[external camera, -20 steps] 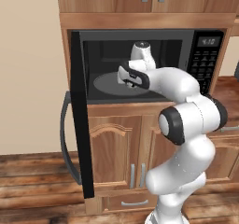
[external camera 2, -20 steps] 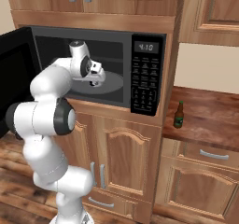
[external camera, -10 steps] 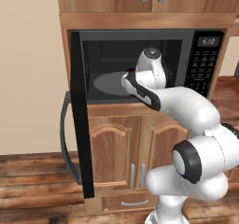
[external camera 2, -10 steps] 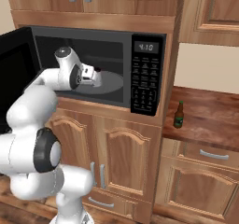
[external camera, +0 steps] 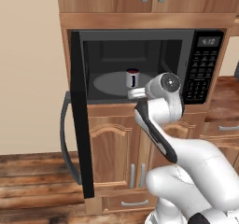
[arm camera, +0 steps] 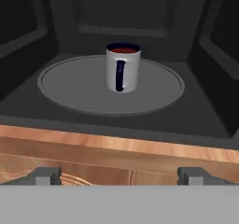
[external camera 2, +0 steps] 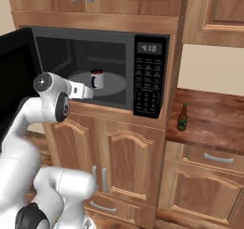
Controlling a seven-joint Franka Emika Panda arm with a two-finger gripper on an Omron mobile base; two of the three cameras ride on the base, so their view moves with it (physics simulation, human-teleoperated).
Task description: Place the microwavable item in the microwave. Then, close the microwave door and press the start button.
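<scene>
at the far left of the left base view the microwave door [external camera: 80,120] stands swung wide open, its black edge turned toward the camera and its long grey bar handle [external camera: 65,139] curving out on the left side. to its right the microwave [external camera: 196,41] sits in a wooden cabinet recess, its cavity open. on the grey round turntable [external camera: 109,84] the white mug [external camera: 132,78] stands upright, dark red inside, with the dark blue mark on its side facing outward. just in front of the cavity's lower lip the end effector [external camera: 136,94] points in toward the mug, apart from it and holding nothing. in the hand view its two dark fingertips [arm camera: 45,175] rise at the bottom corners, set wide apart, with the mug centred between and beyond them on the turntable and the wooden front edge of the cabinet running across below. further right on the microwave is the black keypad panel [external camera: 204,73] with a small digital display [external camera: 208,41] above it. in the right base view, right of the microwave, a brown glass bottle [external camera 2: 182,118] with a green label stands upright on the wooden bench [external camera 2: 214,120], well apart from the mug. wooden cabinet doors [external camera 2: 121,166] run below the microwave.
</scene>
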